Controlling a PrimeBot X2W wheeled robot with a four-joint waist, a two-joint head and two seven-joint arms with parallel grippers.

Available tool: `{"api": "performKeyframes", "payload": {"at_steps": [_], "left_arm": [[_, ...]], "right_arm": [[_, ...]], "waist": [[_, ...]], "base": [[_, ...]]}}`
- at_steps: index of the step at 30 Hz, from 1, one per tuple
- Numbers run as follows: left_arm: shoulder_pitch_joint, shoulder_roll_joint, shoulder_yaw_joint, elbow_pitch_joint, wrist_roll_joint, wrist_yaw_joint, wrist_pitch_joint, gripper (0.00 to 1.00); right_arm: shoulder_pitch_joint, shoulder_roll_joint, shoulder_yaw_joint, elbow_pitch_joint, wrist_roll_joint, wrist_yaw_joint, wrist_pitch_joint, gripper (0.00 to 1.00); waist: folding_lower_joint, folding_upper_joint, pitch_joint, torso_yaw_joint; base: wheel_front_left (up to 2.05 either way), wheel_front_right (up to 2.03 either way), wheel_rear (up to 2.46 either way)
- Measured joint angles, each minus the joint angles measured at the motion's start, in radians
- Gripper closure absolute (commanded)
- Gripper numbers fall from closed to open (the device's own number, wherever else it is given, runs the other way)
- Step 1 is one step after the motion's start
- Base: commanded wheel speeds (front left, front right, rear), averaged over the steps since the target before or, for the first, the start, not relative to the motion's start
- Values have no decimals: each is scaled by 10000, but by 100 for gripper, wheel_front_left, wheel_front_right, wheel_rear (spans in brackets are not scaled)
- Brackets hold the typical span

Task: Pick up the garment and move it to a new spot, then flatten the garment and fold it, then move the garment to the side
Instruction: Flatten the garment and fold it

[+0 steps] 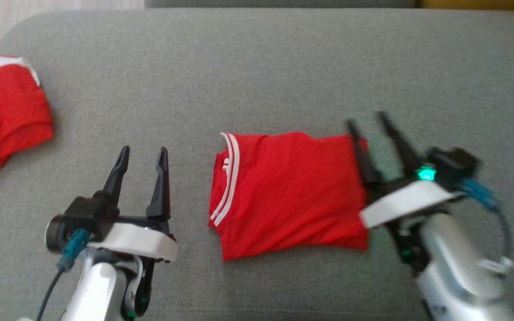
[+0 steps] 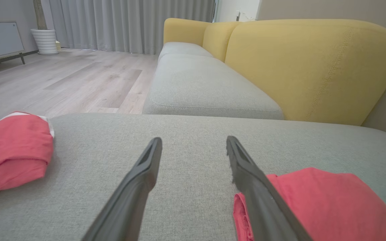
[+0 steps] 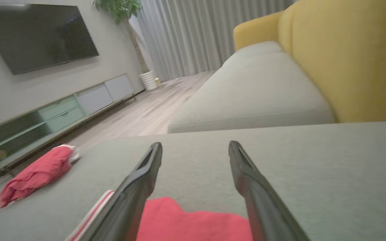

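Left gripper [image 1: 143,150] has its fingers spread and empty, just beside the collar end; the folded red garment [image 1: 288,191] lies mid grey cushion [image 1: 257,67], long axis left to right; right gripper [image 1: 366,119], fingers apart and holding nothing, overlaps its right edge, so looks nearer.

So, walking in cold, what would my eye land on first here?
The folded red shirt with its white-striped collar, lying in the middle of the grey sofa cushion, grabs you first. On either side of it are two dark, long-fingered claws, the left end effector and the right end effector, both open and holding nothing. A second red garment lies bunched at the cushion's far left edge.
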Motion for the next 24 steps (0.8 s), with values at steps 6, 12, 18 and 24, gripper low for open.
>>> {"api": "performKeyframes", "payload": {"at_steps": [6,12,18,24], "left_arm": [[352,146,174,-81,0,4,-2,0],[593,316,196,-134,10,2,0,0],[1153,449,123,-132,10,4,23,0],[1597,525,31,-140,8,4,150,0]], "right_arm": [[1336,-121,-2146,-1244,-1020,0,357,0],[2352,-113,-3131,-2472,-1739,0,1101,0],[3538,-46,-3210,-3578,-1941,0,1693,0],[4259,44,-3231,-4172,-1979,0,1933,0]], "waist": [[0,0,-360,-292],[0,0,-682,-580],[0,0,-1214,-736],[0,0,-1720,-772]], "base": [[0,0,0],[0,0,0],[0,0,0],[0,0,0]]}}
